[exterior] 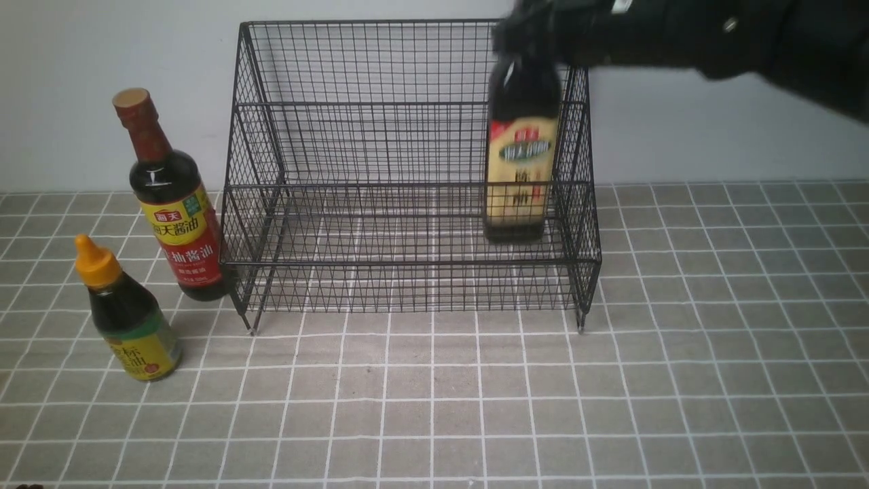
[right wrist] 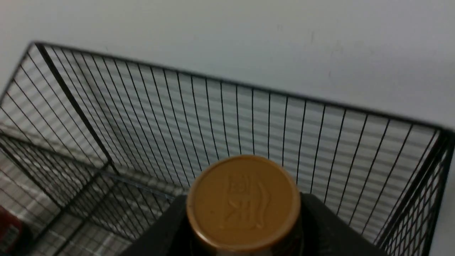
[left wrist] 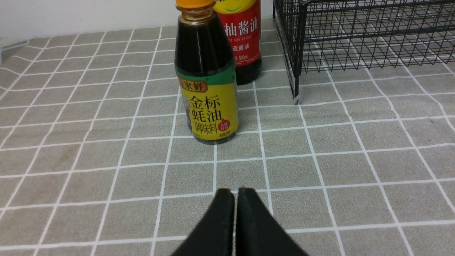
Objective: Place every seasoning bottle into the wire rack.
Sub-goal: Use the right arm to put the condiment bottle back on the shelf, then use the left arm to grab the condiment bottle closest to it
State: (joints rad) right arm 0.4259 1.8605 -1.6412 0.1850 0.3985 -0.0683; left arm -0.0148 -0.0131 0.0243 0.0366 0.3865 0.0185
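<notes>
The black wire rack stands at the back of the tiled table. Inside its right end, the tall tan-capped seasoning bottle with a beige label hangs upright, its base low over the front tier. My right gripper is shut on its neck; the tan cap shows between the black fingers. Left of the rack stand the red-necked bottle and, nearer, the short orange-nozzle bottle. My left gripper is shut and empty, low over the table, a little short of the short bottle.
A pale wall runs close behind the rack. The rack's front left leg stands near the red-labelled bottle. Grey tiled cloth covers the table in front of the rack.
</notes>
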